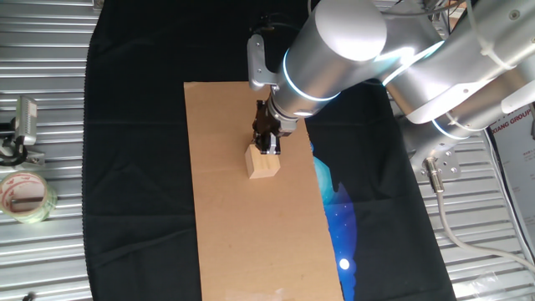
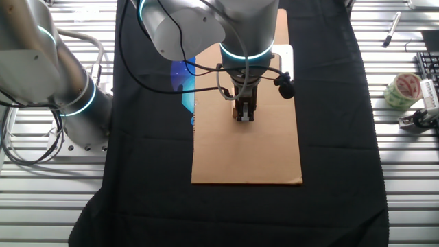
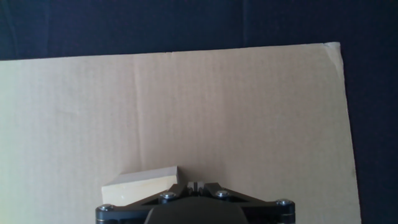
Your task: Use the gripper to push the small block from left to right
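Observation:
The small block (image 1: 262, 163) is a pale wooden cube on the long cardboard sheet (image 1: 242, 234). My gripper (image 1: 269, 148) is shut, its narrow tip low against the block's far right side in one fixed view. In the hand view the block (image 3: 140, 185) lies at the bottom left, right beside the closed fingertips (image 3: 194, 185). In the other fixed view my gripper (image 2: 244, 116) points down onto the cardboard (image 2: 247, 154) and hides the block.
A black cloth (image 1: 134, 167) covers the table under the cardboard. A tape roll (image 1: 23, 194) and a clip lie at the left on the metal surface. The base of my silver arm with a cyan ring (image 2: 68, 103) stands on the metal table.

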